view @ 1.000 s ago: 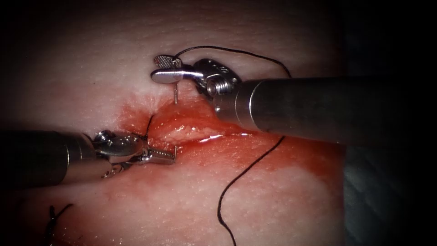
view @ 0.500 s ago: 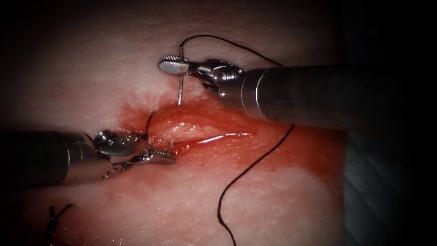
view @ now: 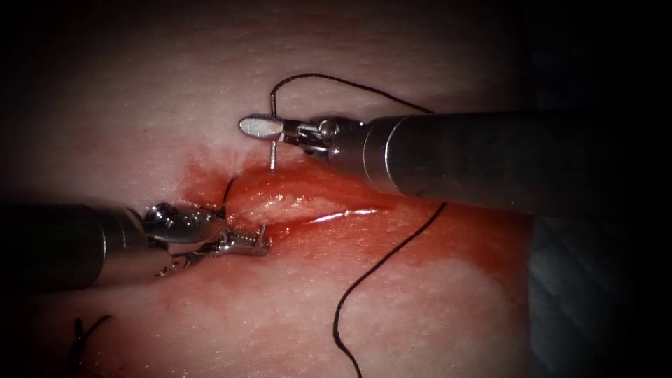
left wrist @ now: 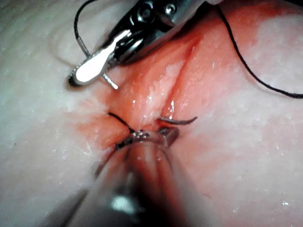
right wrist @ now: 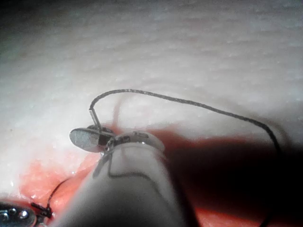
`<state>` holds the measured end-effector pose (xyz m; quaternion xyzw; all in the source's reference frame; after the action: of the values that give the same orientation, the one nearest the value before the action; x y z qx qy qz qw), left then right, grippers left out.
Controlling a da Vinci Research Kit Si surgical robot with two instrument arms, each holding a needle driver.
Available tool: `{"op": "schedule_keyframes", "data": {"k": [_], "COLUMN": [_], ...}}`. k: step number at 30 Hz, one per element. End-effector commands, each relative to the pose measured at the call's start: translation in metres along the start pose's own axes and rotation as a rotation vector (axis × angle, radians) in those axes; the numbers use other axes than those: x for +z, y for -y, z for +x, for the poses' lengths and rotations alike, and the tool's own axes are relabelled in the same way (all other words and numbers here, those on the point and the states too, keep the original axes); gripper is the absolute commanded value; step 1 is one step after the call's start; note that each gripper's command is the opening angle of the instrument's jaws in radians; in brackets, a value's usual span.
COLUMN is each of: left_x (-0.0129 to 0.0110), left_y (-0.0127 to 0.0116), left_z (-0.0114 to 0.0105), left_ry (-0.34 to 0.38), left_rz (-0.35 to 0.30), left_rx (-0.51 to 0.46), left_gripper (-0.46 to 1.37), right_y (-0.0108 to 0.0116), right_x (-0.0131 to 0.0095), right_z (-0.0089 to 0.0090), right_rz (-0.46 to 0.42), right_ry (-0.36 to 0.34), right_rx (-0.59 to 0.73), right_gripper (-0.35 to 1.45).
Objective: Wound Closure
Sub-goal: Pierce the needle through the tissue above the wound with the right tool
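R end effector [view: 250,127], small steel two-jaw needle driver, is pinched on the thin curved steel needle [view: 272,150] close to its thread end. L end effector [view: 253,243], same type, sits at the near lip; grip state can't be told. Needle enters the pale pork tissue [view: 420,315] at the far lip of the glistening red cut [view: 301,199], nr its left end. Its tip pokes out at the near lip, beside the L tool. Judged mid-passage: rotate w/ the needle's curve, no levering, keep the bite square to the cut and the lip steady. Black braided thread [view: 378,262] arcs off the needle tail, then trails slack across wet red fluid [view: 448,238].
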<state>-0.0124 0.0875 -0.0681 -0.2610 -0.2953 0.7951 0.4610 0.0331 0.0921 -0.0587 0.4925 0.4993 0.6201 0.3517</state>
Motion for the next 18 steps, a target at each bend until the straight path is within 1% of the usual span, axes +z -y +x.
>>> {"op": "schedule_keyframes", "data": {"k": [1, 5, 7, 10, 11, 15, 18], "left_x": [0.0000, 0.0000, -0.0002, -0.0002, -0.0003, -0.0003, -0.0003], "left_y": [0.0000, 0.0000, 0.0001, 0.0001, 0.0001, 0.0001, 0.0001], "left_z": [0.0000, 0.0000, 0.0000, 0.0000, 0.0000, 0.0000, 0.0000], "left_ry": [0.000, 0.001, 0.001, 0.002, 0.002, 0.002, 0.002], "left_rz": [0.000, 0.000, -0.001, -0.001, -0.002, -0.001, -0.001], "left_rx": [0.000, 0.000, 0.000, 0.007, 0.007, 0.013, 0.013], "left_gripper": [-0.09, -0.09, -0.09, -0.09, -0.09, -0.09, -0.08], "right_y": [0.0004, 0.0009, 0.0010, 0.0010, 0.0008, 0.0004, 0.0002], "right_x": [0.0003, 0.0009, 0.0010, 0.0008, 0.0006, 0.0001, -0.0001], "right_z": [-0.0010, -0.0034, -0.0052, -0.0065, -0.0073, -0.0087, -0.0094], "right_rz": [-0.012, -0.018, -0.029, -0.044, -0.056, -0.086, -0.085], "right_ry": [0.024, 0.053, 0.071, 0.085, 0.088, 0.104, 0.111], "right_rx": [-0.001, 0.012, 0.021, 0.058, 0.072, 0.097, 0.099], "right_gripper": [-0.35, -0.35, -0.35, -0.35, -0.35, -0.35, -0.35]}}
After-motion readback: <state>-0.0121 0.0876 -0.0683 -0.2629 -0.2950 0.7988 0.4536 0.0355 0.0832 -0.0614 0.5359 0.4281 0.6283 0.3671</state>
